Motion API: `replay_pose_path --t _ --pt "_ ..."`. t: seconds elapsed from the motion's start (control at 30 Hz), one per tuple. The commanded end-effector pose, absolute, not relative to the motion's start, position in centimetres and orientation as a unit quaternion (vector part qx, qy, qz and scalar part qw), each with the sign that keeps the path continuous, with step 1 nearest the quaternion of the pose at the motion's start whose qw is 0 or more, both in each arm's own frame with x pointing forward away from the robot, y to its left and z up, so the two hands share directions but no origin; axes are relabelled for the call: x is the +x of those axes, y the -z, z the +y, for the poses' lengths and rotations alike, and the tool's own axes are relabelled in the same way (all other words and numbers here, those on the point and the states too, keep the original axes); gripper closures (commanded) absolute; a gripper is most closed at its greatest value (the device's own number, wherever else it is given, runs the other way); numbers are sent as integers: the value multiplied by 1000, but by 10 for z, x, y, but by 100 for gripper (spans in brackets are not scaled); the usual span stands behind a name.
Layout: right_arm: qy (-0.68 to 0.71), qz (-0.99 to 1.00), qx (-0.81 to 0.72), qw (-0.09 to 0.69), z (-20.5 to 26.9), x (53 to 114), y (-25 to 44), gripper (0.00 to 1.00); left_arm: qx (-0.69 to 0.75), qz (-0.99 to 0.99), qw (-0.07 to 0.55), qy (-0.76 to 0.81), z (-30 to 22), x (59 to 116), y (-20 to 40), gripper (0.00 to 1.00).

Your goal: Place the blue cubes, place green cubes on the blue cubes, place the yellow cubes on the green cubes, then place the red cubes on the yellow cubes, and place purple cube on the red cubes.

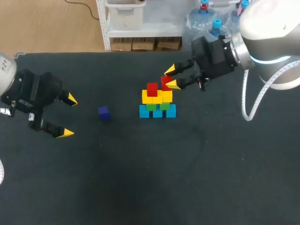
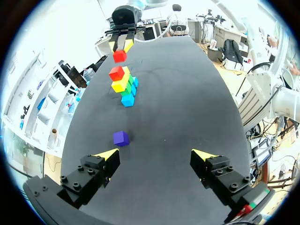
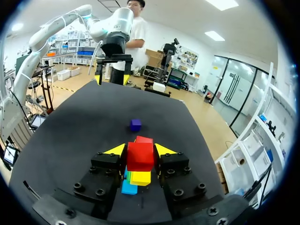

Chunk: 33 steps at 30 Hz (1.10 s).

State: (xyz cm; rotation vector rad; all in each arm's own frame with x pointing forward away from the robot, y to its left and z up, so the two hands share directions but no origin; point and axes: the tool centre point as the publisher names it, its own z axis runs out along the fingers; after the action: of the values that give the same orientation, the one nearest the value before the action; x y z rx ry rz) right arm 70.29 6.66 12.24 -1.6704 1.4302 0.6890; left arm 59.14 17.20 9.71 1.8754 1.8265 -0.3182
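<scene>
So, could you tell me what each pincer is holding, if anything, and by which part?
The right pincer grips a red cube by two opposite sides; the left pincer holds nothing.

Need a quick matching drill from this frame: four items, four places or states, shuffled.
Items:
1. purple cube
2. blue cubes
3. left gripper
4. raised red cube

Places or states:
A. bottom row of the stack
B. held between the right gripper fingers
C. open, holding nothing
D. alone on the table, apart from the stack

Pairs: 1-D, 2-A, 3-C, 4-B
</scene>
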Motion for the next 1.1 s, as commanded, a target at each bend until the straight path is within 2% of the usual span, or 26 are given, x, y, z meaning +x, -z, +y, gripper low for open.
replay_pose_path --t 0.03,1.1 --pt "-277 564 -663 407 72 709 -117 100 690 668 253 119 174 591 -96 0" --pt "-289 573 -642 420 67 713 -105 100 690 668 253 119 174 591 -96 0"
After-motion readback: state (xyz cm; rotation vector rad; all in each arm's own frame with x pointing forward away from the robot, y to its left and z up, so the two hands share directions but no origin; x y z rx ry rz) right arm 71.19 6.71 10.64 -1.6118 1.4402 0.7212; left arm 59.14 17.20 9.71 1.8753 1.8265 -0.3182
